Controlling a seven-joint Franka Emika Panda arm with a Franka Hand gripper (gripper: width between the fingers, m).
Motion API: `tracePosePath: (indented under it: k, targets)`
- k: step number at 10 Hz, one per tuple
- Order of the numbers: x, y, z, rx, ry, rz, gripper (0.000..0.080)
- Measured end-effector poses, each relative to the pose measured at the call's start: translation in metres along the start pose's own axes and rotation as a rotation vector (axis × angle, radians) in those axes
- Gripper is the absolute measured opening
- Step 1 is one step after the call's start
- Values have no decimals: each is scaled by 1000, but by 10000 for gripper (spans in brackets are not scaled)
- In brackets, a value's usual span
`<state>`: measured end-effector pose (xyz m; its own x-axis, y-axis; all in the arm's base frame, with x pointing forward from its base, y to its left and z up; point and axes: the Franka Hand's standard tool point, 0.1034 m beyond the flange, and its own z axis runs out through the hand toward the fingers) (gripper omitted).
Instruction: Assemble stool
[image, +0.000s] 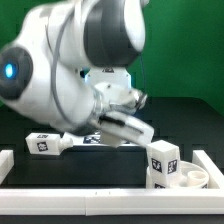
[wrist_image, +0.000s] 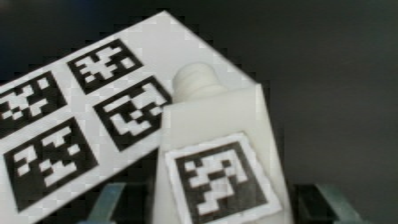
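Observation:
In the wrist view a chunky white stool leg (wrist_image: 217, 140) with a black-and-white tag lies between my gripper's (wrist_image: 222, 206) fingers (wrist_image: 118, 200). A dark finger shows on each side of it, and the jaws are closed on the leg. In the exterior view the gripper (image: 130, 128) reaches down to the table's middle and the arm partly hides that leg. Another tagged leg (image: 46, 145) lies flat at the exterior view's left. The round seat (image: 198, 178) lies at the right, and a further leg (image: 162, 158) stands upright at its edge.
The marker board (wrist_image: 80, 110) with its tags lies flat right beside the leg in the gripper. White border rails (image: 90, 193) run along the front edge and up the left side of the black table. The big arm body fills the exterior view's upper left.

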<state>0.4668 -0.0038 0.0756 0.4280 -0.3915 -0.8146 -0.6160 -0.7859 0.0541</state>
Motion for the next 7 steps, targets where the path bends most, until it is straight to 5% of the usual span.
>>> tracePosePath:
  k: [1, 3, 6, 7]
  targets:
    - [-16, -11, -14, 3, 64, -27, 323]
    - [-29, -13, -9, -19, 155, -43, 323]
    - [-25, -31, -16, 24, 368, -72, 323]
    - [-35, -53, -25, 38, 442, -55, 323]
